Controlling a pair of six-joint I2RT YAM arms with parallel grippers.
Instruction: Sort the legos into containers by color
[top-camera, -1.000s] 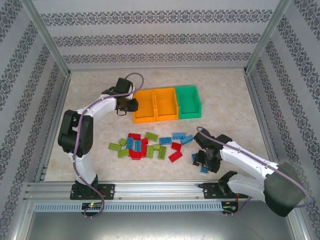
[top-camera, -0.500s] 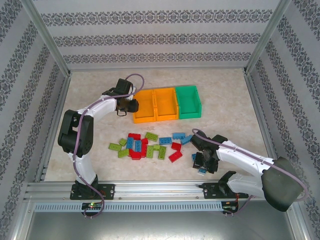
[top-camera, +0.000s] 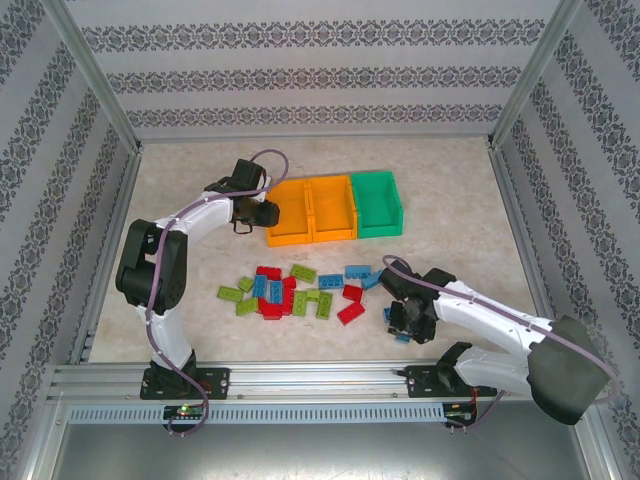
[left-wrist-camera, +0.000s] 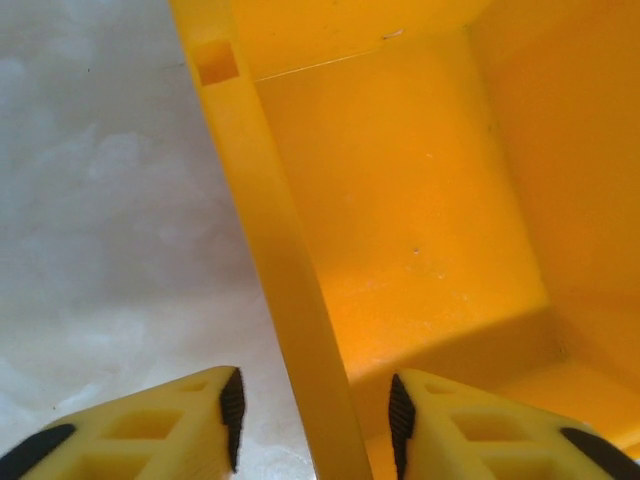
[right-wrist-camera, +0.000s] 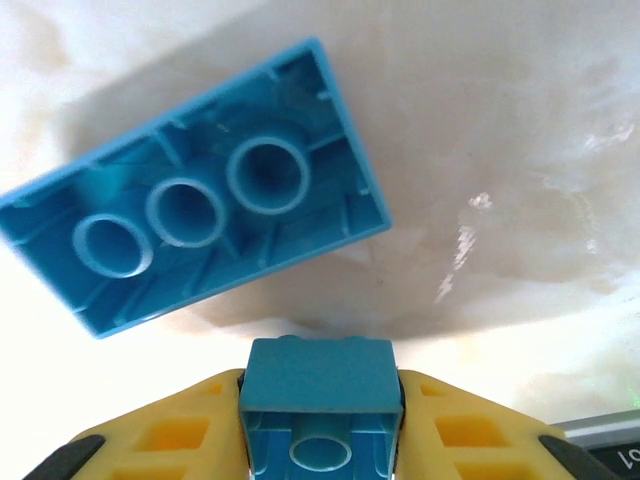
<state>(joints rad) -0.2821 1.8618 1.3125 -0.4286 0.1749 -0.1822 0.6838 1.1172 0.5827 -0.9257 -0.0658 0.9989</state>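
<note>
Orange, twice over, then green: top view.
1. Left orange bin (top-camera: 290, 212), middle orange bin (top-camera: 332, 208) and green bin (top-camera: 378, 203) stand side by side in a row, touching, on the far middle of the marbled table (top-camera: 450, 190).
2. Heap of legos (top-camera: 297, 292) in red, light green and blue lies loose on the table nearer my bases, well apart from the bins.
3. My left pincer (top-camera: 262, 212) is at the left wall of the left orange bin.
4. My right pincer (top-camera: 404, 324) is low over the table, right of the heap, with blue showing at its tip.

Left wrist view.
5. Orange bin wall (left-wrist-camera: 290, 250) runs up between my yellow fingers (left-wrist-camera: 190, 430). My left pincer is spread, one finger outside over the table, the other inside the bin. Whether a pad touches the wall I cannot tell.

Right wrist view.
6. Small blue brick (right-wrist-camera: 320, 385) is pinched in my right pincer between its two yellow fingers (right-wrist-camera: 470, 440).
7. Larger blue brick (right-wrist-camera: 200, 190) lies underside up on the table, just beyond the pinched one and apart from it.
</note>
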